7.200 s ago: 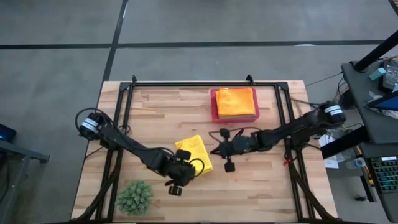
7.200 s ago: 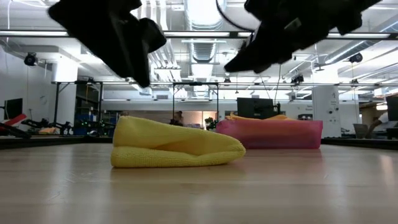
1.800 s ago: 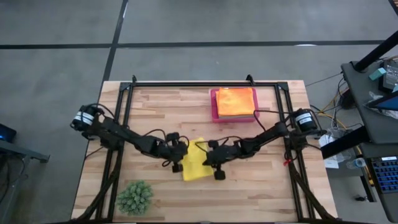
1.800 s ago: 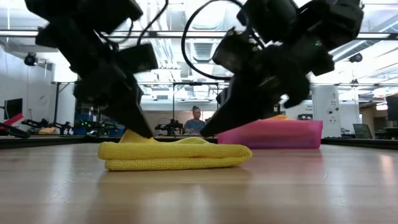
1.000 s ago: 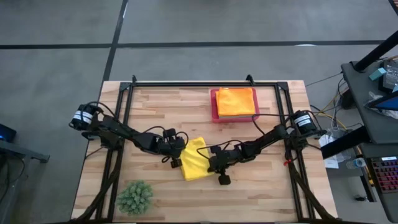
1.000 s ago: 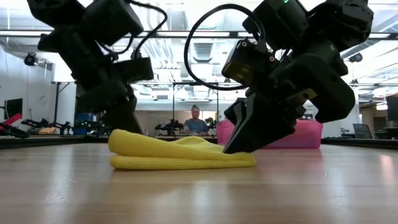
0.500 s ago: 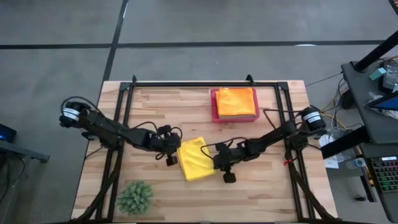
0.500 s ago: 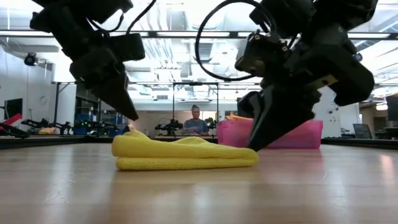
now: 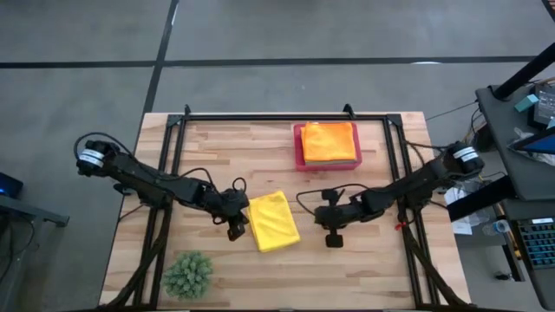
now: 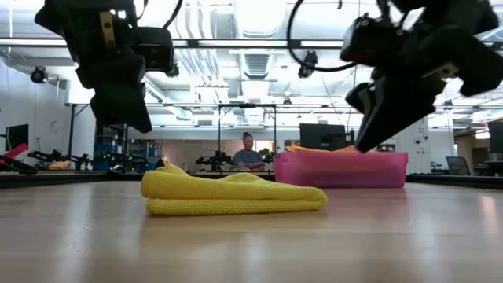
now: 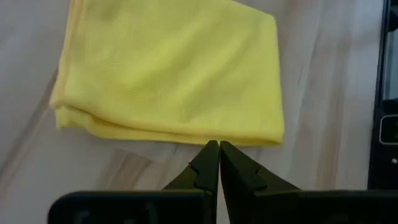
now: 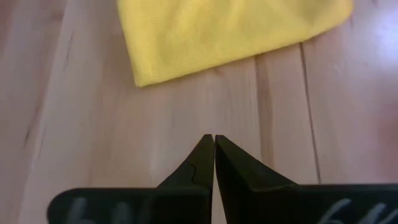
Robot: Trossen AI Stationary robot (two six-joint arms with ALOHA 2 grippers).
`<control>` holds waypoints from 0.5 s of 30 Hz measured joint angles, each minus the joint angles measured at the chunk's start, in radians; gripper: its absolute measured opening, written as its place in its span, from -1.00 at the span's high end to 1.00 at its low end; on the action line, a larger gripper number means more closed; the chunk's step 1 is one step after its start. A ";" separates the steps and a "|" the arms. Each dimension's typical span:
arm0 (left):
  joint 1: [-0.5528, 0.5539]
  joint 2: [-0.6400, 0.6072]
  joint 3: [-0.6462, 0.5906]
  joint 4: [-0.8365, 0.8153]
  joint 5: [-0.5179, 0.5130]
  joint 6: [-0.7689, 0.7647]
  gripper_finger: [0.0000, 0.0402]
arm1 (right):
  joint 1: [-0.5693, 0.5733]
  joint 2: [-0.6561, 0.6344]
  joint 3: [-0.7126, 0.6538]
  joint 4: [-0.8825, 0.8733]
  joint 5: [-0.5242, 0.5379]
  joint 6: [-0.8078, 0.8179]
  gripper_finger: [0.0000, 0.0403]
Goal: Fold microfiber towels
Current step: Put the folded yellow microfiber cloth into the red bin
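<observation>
High view: a folded yellow microfiber towel (image 9: 274, 221) lies flat on the light wooden plank table (image 9: 217, 156), just below the frame's centre. The left gripper (image 9: 237, 213) sits just left of it, the right gripper (image 9: 328, 214) a little to its right, apart from it. In the upper middle, a rigid pink rectangular tray (image 9: 299, 149) holds an orange folded towel (image 9: 328, 141). A spiky green plant ball (image 9: 187, 275) rests at lower left.

Low view: the yellow towel (image 10: 233, 196) lies low at centre, both arms raised above it; the pink tray (image 10: 342, 170) stands behind, right of centre.

Left wrist view: the dark fingers (image 11: 205, 165) are pressed together, holding nothing, tips just short of the towel's edge (image 11: 171, 81).

Right wrist view: the fingers (image 12: 202, 158) are likewise closed and empty, the towel (image 12: 217, 31) well beyond them at the top.
</observation>
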 joint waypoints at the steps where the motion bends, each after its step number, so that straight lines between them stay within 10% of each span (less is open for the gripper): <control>1: -0.001 0.000 0.000 0.001 0.002 0.004 1.00 | 0.003 -0.021 -0.013 0.005 0.002 0.006 0.96; 15: 0.019 0.109 0.026 0.255 -0.067 0.203 1.00 | 0.004 -0.214 -0.205 0.144 0.054 0.099 0.96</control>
